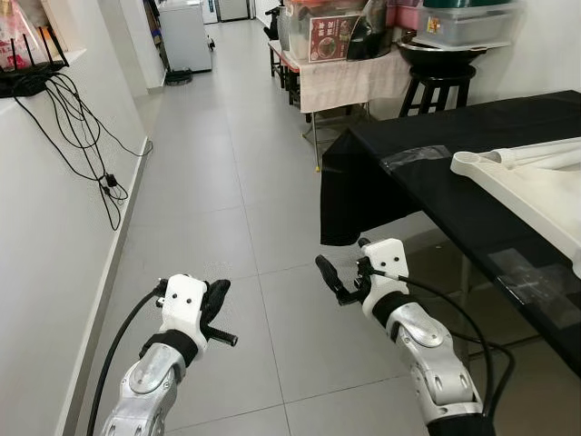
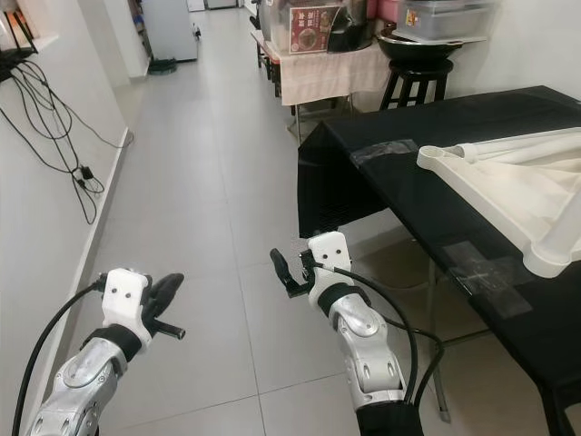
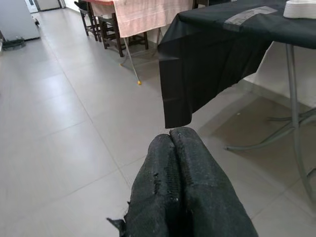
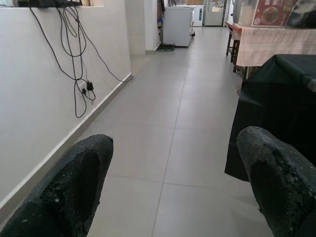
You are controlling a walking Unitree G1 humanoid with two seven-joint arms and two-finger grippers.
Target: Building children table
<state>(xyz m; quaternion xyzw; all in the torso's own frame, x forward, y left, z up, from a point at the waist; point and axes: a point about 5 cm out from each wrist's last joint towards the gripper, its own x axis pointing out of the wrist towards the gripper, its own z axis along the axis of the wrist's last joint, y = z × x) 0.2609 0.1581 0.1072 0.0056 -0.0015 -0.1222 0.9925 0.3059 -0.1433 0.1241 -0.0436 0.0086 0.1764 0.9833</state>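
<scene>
White children's table parts [image 1: 536,182] lie on a black-covered table [image 1: 427,195] to my right: a flat white panel with a round corner socket [image 2: 434,158] and white tubular legs [image 1: 545,153] resting on it. My left gripper [image 1: 220,292] is held level over the tiled floor at about table-top height, its fingers [image 3: 173,163] pressed together and holding nothing. My right gripper [image 1: 341,256] is raised just left of the black table's corner, well short of the white parts. Its fingers [image 4: 74,182] stand wide apart with nothing between them.
A white wall with hanging black cables [image 1: 86,136] runs along the left. Down the corridor stand a cloth-covered table with boxes [image 1: 340,68], a black stool [image 1: 438,86] and a white appliance [image 1: 186,36]. Grey floor tiles [image 1: 209,182] stretch ahead.
</scene>
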